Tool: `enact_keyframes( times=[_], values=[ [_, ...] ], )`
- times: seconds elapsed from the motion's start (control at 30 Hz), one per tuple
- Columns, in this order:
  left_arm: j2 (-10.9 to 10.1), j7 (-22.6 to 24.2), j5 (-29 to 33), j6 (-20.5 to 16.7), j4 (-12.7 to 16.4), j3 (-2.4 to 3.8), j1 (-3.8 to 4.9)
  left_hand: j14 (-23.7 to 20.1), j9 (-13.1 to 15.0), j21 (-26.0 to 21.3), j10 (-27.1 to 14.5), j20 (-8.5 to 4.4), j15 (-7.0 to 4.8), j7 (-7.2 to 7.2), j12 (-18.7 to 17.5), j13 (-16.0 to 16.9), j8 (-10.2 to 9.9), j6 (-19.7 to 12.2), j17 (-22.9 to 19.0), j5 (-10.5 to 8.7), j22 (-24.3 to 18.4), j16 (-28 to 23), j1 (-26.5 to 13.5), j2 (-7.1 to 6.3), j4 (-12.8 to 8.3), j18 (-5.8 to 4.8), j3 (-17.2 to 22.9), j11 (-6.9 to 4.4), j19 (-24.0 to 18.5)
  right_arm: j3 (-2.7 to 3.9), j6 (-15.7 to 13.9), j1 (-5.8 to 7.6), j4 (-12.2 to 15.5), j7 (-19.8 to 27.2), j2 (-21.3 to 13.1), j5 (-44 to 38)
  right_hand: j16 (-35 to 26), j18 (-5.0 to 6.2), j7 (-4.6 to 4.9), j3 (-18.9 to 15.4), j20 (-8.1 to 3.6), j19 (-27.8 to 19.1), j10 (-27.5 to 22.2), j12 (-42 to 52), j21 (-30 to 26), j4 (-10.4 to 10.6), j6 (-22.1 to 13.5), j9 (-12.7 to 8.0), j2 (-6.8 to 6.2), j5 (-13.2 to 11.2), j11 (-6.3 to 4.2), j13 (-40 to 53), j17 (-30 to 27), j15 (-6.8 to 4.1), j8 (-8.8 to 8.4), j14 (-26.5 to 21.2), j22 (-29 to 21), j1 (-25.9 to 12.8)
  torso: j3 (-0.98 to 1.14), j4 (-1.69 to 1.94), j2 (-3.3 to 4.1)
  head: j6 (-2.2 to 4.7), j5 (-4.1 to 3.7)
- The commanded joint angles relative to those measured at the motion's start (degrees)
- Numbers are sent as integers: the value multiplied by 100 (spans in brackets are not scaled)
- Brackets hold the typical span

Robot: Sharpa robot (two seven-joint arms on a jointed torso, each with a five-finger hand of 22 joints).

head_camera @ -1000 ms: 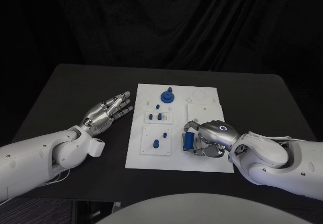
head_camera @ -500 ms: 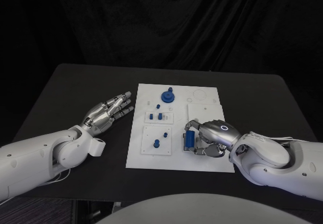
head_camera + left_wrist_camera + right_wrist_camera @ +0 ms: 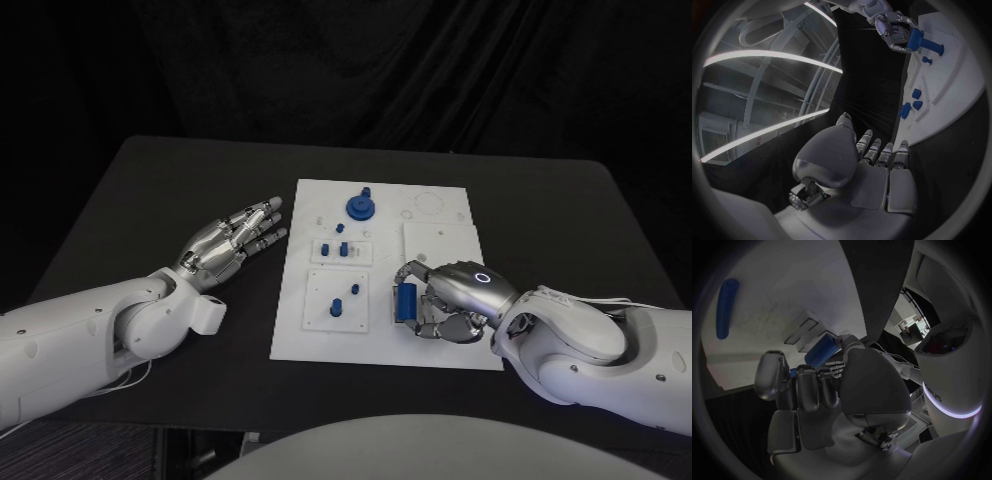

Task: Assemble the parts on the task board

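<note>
A white task board [image 3: 433, 235] lies in the middle of a black surface [image 3: 159, 190]. In the lower right of the frame the right hand [image 3: 450, 297] is held above the board's near right part, its fingers [image 3: 408, 272] curled around a blue cylinder part [image 3: 407, 300] and grasping it. Compared with a second ago, this hand has shifted very slightly toward the lower edge of the frame, and the cylinder has gone with it. At centre left the left hand [image 3: 231, 240] is held above the surface just beside the board's left edge, fingers released and spread, holding nothing; it has not moved. A blue round part [image 3: 358, 207] stands at the board's upper middle, and smaller blue parts [image 3: 340, 248] sit in the board's centre, unchanged.
</note>
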Motion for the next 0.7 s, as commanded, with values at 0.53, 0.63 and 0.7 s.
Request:
enact_keyframes(
  times=[0.53,0.63,0.7],
  values=[
    [26,32,25,80,-9,5,-10,13,8,18,-11,41,39,36,23,6,33,28,-4,26,2,2,23,38,-5,27,38,-47,16,2,448,-20,-55,120,-6,438,-70,76,107,385,12,-116,119,-244,-222,46,-231,-328,-78,-25,30,1120,196,29,-355,216,871,-164,2,-1,-1,-1,6],
    [30,29,25,84,-12,5,-10,13,8,18,-11,41,39,36,23,6,33,28,-4,26,2,2,23,38,-5,27,38,-47,16,2,493,-20,-72,110,2,449,-73,78,113,403,15,-120,93,-260,-232,43,-237,-396,-86,-100,33,1097,189,34,-409,213,869,-188,0,3,0,-1,2],
    [34,28,25,86,-15,5,-10,13,9,18,-12,42,39,43,22,6,36,35,-4,25,0,1,23,37,-5,28,38,-49,15,2,518,-20,-87,104,8,453,-87,85,115,422,19,-137,-4,-318,-270,37,-336,-529,-83,-309,35,1014,156,35,-558,199,859,-215,-1,9,-1,-1,-1]
  ],
)
